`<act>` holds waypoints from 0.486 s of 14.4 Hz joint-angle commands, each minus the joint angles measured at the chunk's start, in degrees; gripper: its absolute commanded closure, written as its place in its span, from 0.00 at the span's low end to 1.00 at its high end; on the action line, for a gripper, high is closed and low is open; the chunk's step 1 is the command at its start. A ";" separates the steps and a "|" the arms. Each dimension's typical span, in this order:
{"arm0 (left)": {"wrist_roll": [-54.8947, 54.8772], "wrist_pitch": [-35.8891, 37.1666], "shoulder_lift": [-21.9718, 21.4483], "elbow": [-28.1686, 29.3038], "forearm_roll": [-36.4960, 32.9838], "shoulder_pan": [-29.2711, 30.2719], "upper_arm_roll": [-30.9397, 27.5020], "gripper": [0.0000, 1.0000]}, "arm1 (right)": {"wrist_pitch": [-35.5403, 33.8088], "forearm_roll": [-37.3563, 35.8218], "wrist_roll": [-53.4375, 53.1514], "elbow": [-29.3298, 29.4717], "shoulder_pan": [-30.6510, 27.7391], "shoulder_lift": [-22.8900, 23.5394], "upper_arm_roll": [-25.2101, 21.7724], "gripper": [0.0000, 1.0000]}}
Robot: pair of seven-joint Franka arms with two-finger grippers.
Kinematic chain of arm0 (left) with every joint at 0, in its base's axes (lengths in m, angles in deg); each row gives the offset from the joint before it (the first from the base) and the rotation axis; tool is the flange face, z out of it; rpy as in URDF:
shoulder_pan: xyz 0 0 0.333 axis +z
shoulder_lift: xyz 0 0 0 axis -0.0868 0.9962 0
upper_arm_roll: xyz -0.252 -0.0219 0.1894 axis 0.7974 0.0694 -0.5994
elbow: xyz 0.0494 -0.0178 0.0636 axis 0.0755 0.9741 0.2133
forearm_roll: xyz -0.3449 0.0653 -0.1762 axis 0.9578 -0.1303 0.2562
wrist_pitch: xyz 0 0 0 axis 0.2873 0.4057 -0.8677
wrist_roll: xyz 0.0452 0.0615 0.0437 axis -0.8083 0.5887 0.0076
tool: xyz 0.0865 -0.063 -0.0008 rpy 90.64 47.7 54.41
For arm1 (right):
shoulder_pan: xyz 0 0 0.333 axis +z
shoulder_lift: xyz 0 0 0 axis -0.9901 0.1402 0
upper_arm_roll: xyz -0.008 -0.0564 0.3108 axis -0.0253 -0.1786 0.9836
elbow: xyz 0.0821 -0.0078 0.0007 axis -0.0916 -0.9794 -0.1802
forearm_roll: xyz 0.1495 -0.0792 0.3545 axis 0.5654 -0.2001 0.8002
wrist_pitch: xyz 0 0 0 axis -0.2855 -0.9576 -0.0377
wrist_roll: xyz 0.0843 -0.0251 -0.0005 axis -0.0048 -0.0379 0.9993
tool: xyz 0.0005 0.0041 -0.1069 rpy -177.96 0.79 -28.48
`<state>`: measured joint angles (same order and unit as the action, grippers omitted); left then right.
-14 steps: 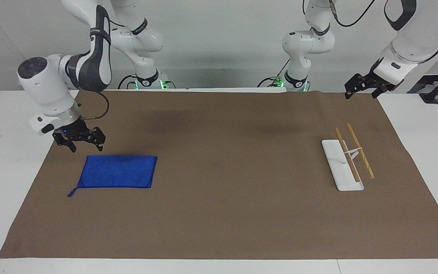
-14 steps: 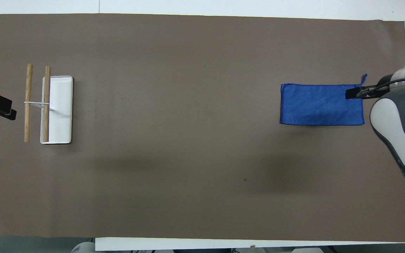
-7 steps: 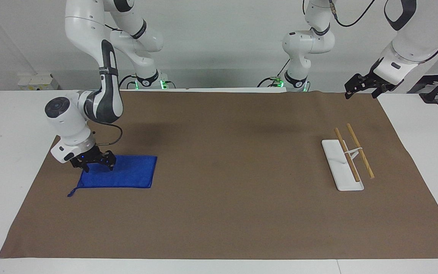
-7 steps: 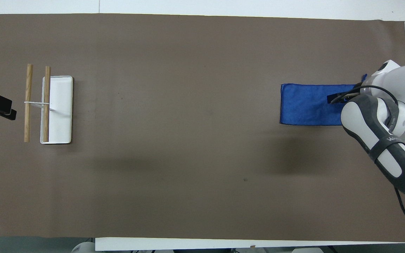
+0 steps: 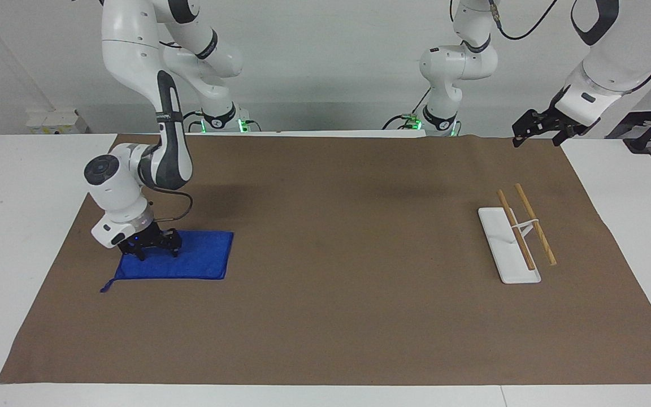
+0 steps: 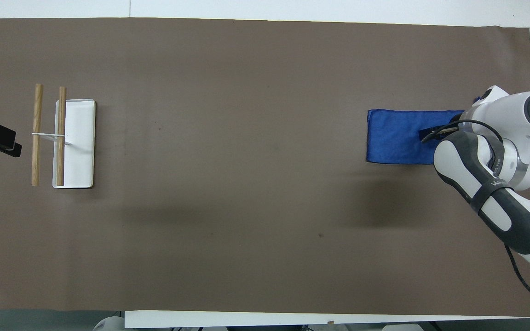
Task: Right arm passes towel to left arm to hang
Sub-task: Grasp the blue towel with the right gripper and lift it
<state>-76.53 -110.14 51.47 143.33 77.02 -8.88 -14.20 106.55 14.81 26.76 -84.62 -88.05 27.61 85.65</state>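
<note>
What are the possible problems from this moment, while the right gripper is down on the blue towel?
1. The right gripper sits near the middle of the flat towel; it may pinch only a thin fold, or the brown mat too.
2. Lifted near its middle, the towel will probably hang down on both sides, which could make the handover harder.
3. The left gripper waits over the mat's edge near the rack, so the carry is long.

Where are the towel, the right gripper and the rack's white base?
towel (image 5: 201,263): facing view, bare blue cloth beside the gripper.
right gripper (image 5: 156,251): facing view, midway between its fingertips, down on the towel.
rack's white base (image 6: 81,142): overhead view, flat bare part of the tray.
</note>
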 commanded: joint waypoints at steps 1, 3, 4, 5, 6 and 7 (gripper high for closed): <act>-0.19 0.28 -0.76 0.33 0.55 0.30 -0.20 0.00 | 0.18 -0.84 0.61 -0.97 -0.39 -0.69 0.70 0.78; -0.19 0.28 -0.76 0.33 0.55 0.30 -0.20 0.00 | 0.18 -0.49 0.52 -0.88 -0.48 -0.78 0.71 0.99; -0.19 0.28 -0.76 0.33 0.55 0.30 -0.20 0.00 | 0.18 -0.14 0.43 -0.79 -0.48 -0.87 0.71 1.00; -0.19 0.28 -0.76 0.33 0.55 0.30 -0.20 0.00 | 0.09 0.04 0.08 -0.71 -0.48 -1.04 0.71 1.00; -0.19 0.28 -0.76 0.33 0.55 0.30 -0.20 0.00 | -0.61 0.21 -0.18 -0.62 -0.48 -1.30 0.97 1.00; -0.19 0.28 -0.76 0.33 0.55 0.30 -0.20 0.00 | -2.35 0.74 -1.05 -0.01 -0.57 -1.48 1.58 1.00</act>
<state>-76.53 -110.14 51.47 143.33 77.02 -8.88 -14.20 106.22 14.93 26.67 -84.55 -88.07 26.84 86.10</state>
